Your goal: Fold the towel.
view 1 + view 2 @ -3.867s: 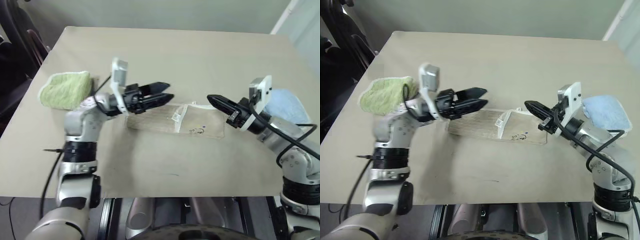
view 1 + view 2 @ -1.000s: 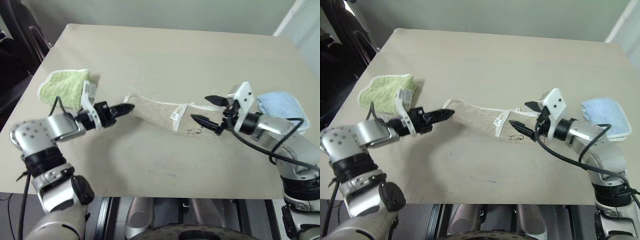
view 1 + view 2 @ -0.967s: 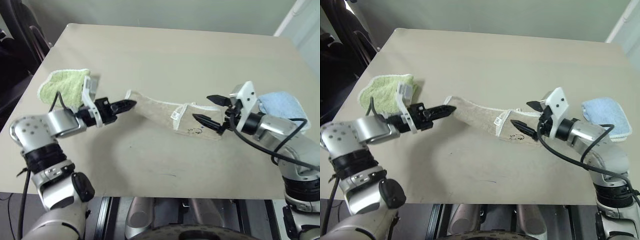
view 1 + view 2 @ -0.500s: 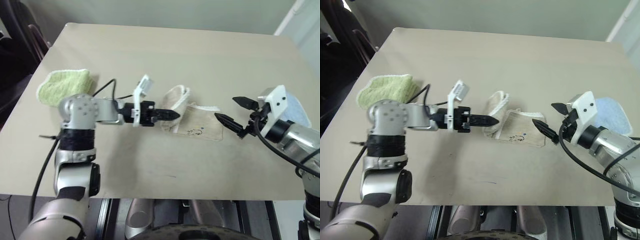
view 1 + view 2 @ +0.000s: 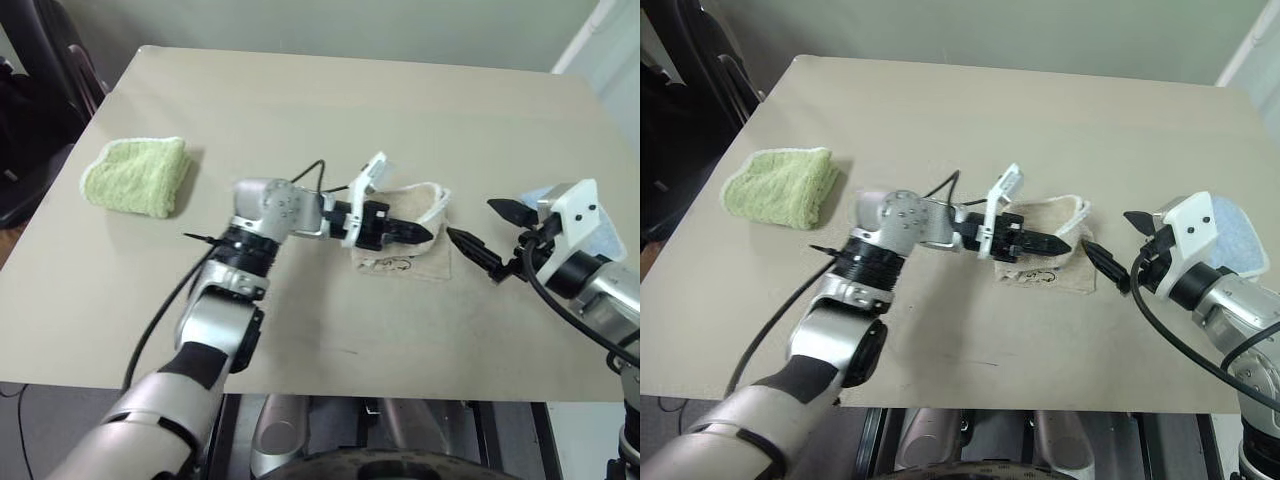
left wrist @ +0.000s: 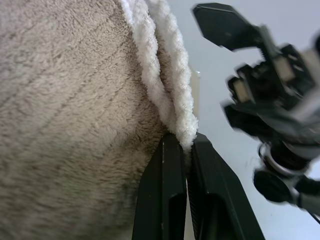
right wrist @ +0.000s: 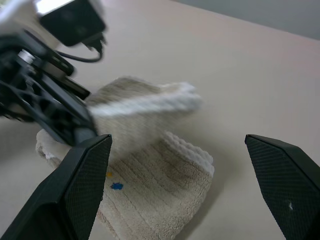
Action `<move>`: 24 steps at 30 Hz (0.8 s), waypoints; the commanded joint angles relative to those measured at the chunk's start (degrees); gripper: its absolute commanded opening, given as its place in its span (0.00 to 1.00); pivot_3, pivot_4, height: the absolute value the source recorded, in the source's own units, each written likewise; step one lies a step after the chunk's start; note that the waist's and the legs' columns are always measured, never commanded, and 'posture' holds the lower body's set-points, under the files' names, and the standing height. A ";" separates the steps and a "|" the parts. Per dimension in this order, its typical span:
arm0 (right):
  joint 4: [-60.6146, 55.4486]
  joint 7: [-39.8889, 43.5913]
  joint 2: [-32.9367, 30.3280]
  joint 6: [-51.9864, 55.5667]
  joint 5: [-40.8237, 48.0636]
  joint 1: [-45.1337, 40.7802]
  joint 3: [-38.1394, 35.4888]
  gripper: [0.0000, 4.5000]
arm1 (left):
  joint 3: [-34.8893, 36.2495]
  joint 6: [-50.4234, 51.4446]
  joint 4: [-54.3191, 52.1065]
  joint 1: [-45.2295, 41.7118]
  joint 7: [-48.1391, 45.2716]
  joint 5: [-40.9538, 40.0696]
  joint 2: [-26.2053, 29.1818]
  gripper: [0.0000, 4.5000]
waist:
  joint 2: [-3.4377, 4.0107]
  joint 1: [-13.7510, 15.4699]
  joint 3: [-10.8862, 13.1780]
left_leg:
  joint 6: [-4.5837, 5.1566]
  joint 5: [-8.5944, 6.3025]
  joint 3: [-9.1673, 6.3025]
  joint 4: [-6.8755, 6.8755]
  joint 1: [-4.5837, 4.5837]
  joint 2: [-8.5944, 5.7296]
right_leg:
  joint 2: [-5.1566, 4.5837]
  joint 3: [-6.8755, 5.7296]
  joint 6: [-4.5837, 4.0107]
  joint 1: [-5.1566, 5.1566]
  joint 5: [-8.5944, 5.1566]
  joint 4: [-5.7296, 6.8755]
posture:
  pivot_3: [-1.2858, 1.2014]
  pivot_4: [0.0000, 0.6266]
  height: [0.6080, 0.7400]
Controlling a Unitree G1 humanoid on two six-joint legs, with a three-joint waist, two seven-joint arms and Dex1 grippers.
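the right gripper (image 5: 490,240) hangs at about four o'clock of the table (image 5: 330,110), jaws spread wide and empty, just beside the towel (image 5: 405,262). the left gripper (image 5: 420,234), near centre, is pinched tight on the towel's white corded edge (image 6: 172,100), lifting that layer over the rest on the table. a green folded towel (image 5: 137,176) lies at ten o'clock, a light-blue one (image 5: 1240,235) at three o'clock.
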 commanded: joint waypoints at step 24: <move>-0.86 -1.10 -0.43 -2.34 0.66 -1.35 -1.10 1.00 | 2.96 -11.40 -3.83 1.88 -10.79 8.23 -3.55 0.99 | 0.02 0.00 0.01 | 0.63 0.09 -0.03 0.05 -0.08 -0.72 | -0.50 0.15 0.74 0.15 -0.02 -0.06 | 0.52 0.24 0.68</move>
